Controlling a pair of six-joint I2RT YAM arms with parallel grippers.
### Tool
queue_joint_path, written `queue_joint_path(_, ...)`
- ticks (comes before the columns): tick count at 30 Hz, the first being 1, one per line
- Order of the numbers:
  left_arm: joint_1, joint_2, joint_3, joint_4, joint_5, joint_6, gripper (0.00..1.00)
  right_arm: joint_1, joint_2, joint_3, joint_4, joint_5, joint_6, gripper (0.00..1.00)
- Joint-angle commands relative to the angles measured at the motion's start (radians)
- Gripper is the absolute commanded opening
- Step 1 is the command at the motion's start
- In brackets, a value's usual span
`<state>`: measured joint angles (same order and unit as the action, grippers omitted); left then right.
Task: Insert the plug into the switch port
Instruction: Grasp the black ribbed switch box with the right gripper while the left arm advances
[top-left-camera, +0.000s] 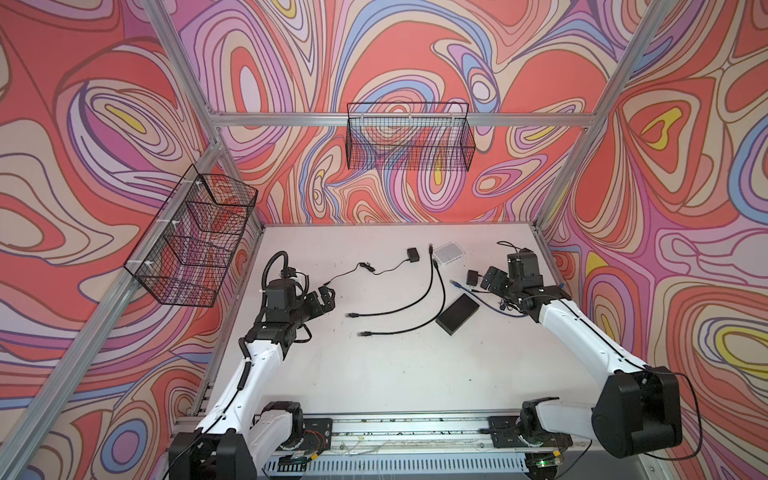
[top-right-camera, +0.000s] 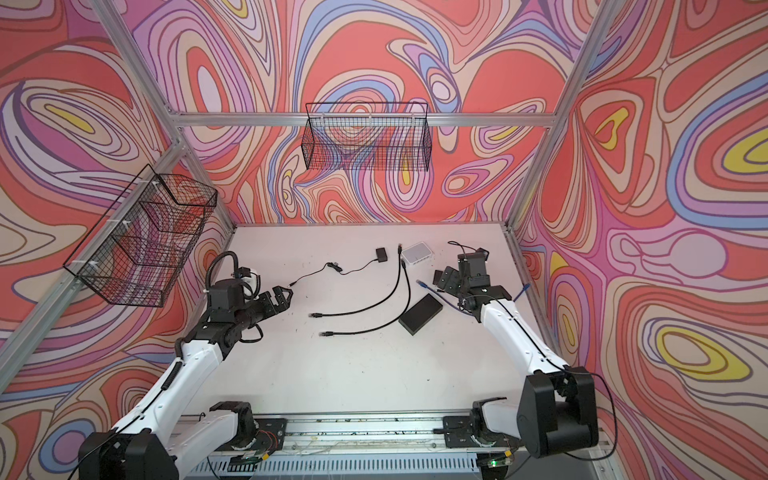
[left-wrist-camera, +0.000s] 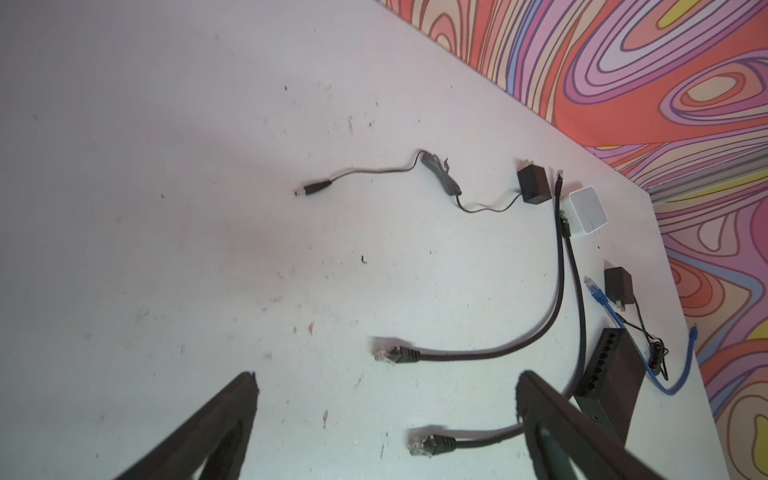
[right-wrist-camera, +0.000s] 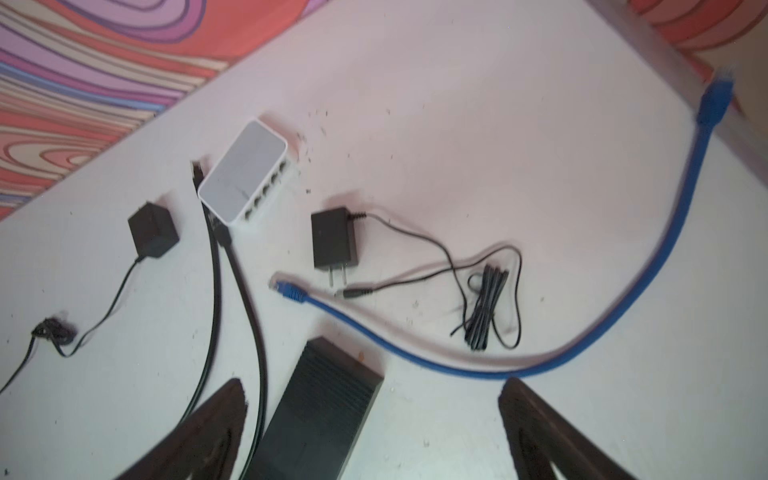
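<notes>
- My left fingers (left-wrist-camera: 232, 411) stand spread wide and empty above the bench (left-wrist-camera: 166, 166), aimed at loose cable ends, with nothing gripped yet.
- My right fingers (right-wrist-camera: 528, 419) are also spread with nothing between them. They hang over the black switch (right-wrist-camera: 324, 415), a ribbed, matte slab. I judge that arm is placed to steady a box while the other feeds a plug.
- Closest to the left fingers lies a clear plug (left-wrist-camera: 424, 446) on a round black cable (left-wrist-camera: 573, 291). A second clear plug (left-wrist-camera: 386, 353) lies just beyond it on a twin cable.
- Farther out, a round power plug (left-wrist-camera: 313, 189) ends a thin cord running back to a boxy black adapter (left-wrist-camera: 533, 183).
- The white switch (right-wrist-camera: 245, 174) is glossy and round-cornered, and sits near the back of the bench with its ports (right-wrist-camera: 270, 195) in a row along one long side. The black cables' other ends lie just beside its portless side, apparently not seated.
- A flat blue cable (right-wrist-camera: 415, 353) sweeps around a second adapter (right-wrist-camera: 334, 239). Its blue plug (right-wrist-camera: 289, 289) lies loose between that adapter and the black switch.
- I cannot settle which plug the job means. Every one I can make out lies free on the scuffed bench, and no port looks filled.
</notes>
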<state>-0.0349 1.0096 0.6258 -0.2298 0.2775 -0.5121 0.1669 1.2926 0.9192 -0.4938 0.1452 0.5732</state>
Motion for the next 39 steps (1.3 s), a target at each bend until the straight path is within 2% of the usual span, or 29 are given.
queue_joint_path(1,-0.030,-0.016,-0.021,-0.118,0.047,-0.079,1.00,0.045,-0.020,0.003,-0.144,0.021,0.143,0.99)
queue_joint_path(4,-0.060,-0.023,-0.021,-0.147,0.043,-0.082,1.00,0.078,0.012,0.014,-0.173,0.032,0.194,0.98)
queue_joint_path(8,-0.062,-0.023,-0.031,-0.147,0.091,-0.132,1.00,0.133,0.061,0.030,-0.218,0.036,0.260,0.98)
queue_joint_path(15,-0.062,-0.017,-0.054,-0.117,0.092,-0.176,1.00,0.234,0.181,0.091,-0.251,0.057,0.303,0.98)
queue_joint_path(19,-0.062,-0.061,-0.063,-0.120,0.073,-0.203,1.00,0.247,0.243,0.126,-0.243,0.017,0.302,0.98)
queue_joint_path(26,-0.062,-0.084,-0.001,-0.246,-0.031,-0.249,1.00,0.267,0.370,0.194,-0.242,-0.027,0.298,0.98)
queue_joint_path(33,-0.062,-0.066,-0.008,-0.232,-0.023,-0.304,1.00,0.291,0.433,0.224,-0.232,-0.030,0.320,0.98)
queue_joint_path(39,-0.062,-0.069,0.037,-0.275,-0.032,-0.205,1.00,0.293,0.465,0.214,-0.199,-0.060,0.326,0.98)
